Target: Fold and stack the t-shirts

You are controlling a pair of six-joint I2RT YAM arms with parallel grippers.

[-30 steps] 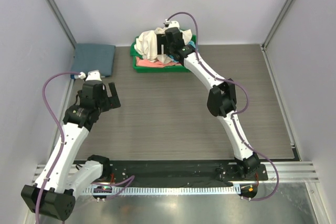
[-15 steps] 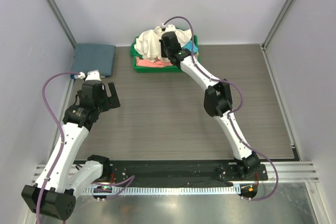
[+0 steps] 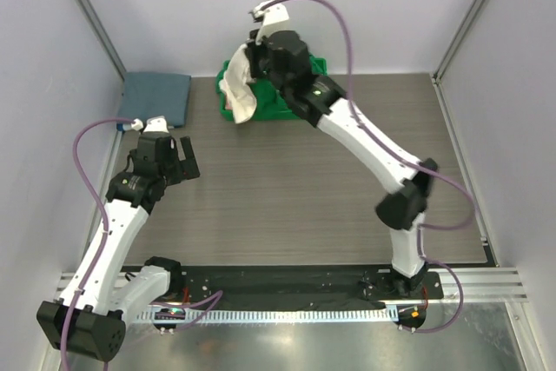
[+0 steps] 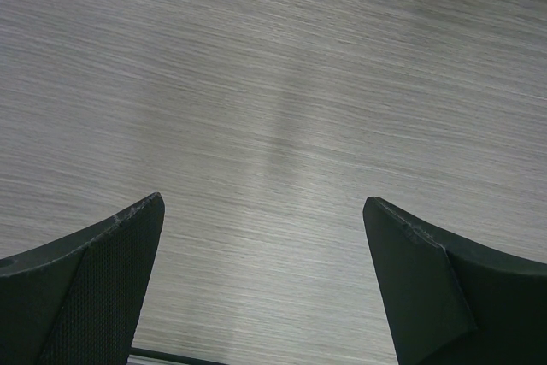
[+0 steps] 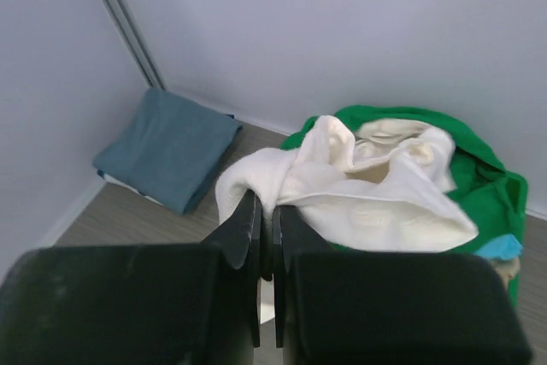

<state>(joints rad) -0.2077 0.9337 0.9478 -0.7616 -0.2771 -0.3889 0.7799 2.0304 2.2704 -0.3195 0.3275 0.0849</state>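
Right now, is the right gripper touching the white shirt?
Touching. The right wrist view shows the right gripper shut on a fold of the white shirt; the cloth runs straight in between its closed fingertips.

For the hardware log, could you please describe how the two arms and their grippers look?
The left arm and right arm have white links with black joint housings. A purple cable loops from each wrist. The left gripper and right gripper have black, wedge-shaped fingers.
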